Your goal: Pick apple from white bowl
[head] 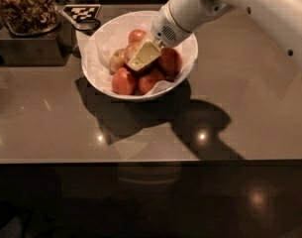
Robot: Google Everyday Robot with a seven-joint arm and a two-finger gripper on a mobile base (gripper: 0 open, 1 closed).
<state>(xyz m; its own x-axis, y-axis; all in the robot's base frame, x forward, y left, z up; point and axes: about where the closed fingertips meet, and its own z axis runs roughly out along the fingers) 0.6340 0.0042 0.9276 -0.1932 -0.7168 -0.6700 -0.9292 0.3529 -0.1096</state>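
The white bowl, lined with crumpled white paper, stands on the dark counter at the upper middle and holds several apples. My gripper, cream coloured, reaches down into the middle of the bowl from the upper right. It rests among the fruit. An apple with an orange-red blush lies right behind the gripper and is partly covered by it. Plain red apples lie at the front and right. A small pale yellowish apple lies at the left.
A clear container of brown bits on a dark box stands at the back left, close to the bowl. A black-and-white marker tag lies behind the bowl. The white arm spans the upper right. The counter's front edge runs across the middle.
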